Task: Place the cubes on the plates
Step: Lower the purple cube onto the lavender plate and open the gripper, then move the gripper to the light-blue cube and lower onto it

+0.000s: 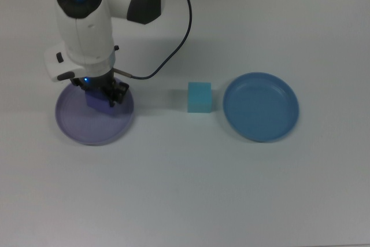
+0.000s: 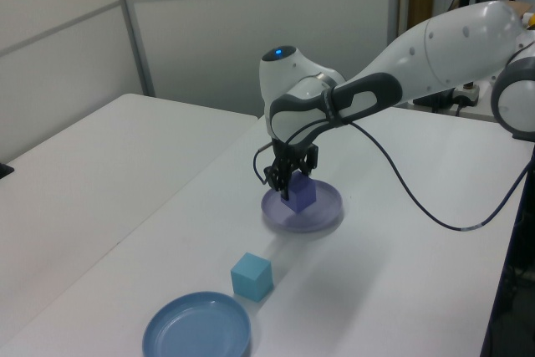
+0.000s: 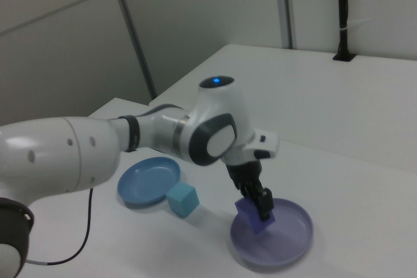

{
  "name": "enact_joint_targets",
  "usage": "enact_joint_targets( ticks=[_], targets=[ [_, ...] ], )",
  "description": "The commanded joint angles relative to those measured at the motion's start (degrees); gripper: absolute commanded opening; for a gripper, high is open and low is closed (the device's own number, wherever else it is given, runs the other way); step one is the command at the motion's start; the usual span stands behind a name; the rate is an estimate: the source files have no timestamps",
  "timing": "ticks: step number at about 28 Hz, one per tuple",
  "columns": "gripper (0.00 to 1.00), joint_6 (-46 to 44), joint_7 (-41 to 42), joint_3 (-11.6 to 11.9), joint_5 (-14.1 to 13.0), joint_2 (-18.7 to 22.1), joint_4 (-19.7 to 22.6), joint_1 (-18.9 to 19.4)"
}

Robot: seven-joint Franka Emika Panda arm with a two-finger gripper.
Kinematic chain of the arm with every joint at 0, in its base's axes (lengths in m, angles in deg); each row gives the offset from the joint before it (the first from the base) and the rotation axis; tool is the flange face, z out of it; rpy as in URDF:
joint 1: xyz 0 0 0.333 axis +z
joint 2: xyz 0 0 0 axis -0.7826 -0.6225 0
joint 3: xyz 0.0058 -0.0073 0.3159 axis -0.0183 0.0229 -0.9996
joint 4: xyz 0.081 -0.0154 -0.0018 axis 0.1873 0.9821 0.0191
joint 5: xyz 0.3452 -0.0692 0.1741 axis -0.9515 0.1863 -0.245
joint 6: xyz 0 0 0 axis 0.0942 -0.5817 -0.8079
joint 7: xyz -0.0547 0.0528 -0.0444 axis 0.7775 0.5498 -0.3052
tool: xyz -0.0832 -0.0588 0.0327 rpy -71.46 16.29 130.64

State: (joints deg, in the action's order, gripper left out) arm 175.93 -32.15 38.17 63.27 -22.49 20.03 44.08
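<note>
My gripper (image 1: 103, 95) (image 2: 288, 187) (image 3: 257, 205) is shut on the purple cube (image 1: 96, 100) (image 2: 301, 193) (image 3: 254, 219) and holds it a little above the lavender plate (image 1: 81, 124) (image 2: 322, 219) (image 3: 290, 236). The teal cube (image 1: 199, 97) (image 2: 252, 276) (image 3: 182, 200) rests on the table between the two plates, apart from both. The blue plate (image 1: 261, 107) (image 2: 197, 328) (image 3: 148, 179) lies bare on the top view's right.
The arm's black cable (image 1: 173, 44) (image 2: 418, 198) loops over the white table (image 1: 191, 183) behind the cubes. The arm's white body (image 1: 87, 21) hangs over the lavender plate's far rim in the top view.
</note>
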Motion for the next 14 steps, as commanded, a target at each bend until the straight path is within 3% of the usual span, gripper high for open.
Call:
enact_joint_targets(
  ticks=[1, 3, 14],
  targets=[
    [0.47, 3.0, 0.4, 0.0, -1.5, -1.7, -0.5, -1.1],
    [1.00, 3.2, 0.4, 0.0, -1.2, -1.6, -0.5, -0.8],
    [1.00, 2.6, 0.4, -0.3, -1.8, -0.3, -1.2, -1.0]
  ],
)
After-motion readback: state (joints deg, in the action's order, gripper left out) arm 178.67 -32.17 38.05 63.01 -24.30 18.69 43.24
